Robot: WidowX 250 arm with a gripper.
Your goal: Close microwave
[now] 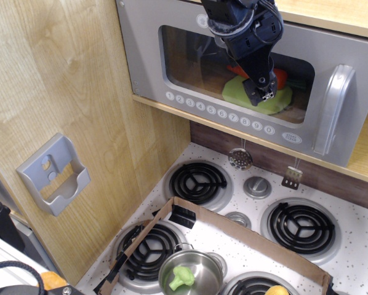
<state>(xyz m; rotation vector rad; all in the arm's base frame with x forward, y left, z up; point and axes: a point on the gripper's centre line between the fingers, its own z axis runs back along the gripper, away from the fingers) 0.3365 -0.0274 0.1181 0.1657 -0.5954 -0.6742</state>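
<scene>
Up there, the gripper [263, 94], fingers pressed together, hangs before the microwave [190, 98] window; a green plate [276, 103] sits inside the microwave, stove burners [199, 182] below.

1 microwave [172, 61], 4 stove burners [199, 182], 1 steel pot [193, 270], 1 cardboard box [245, 236], 1 grey wall holder [53, 173], 2 hanging utensils [240, 158].
</scene>
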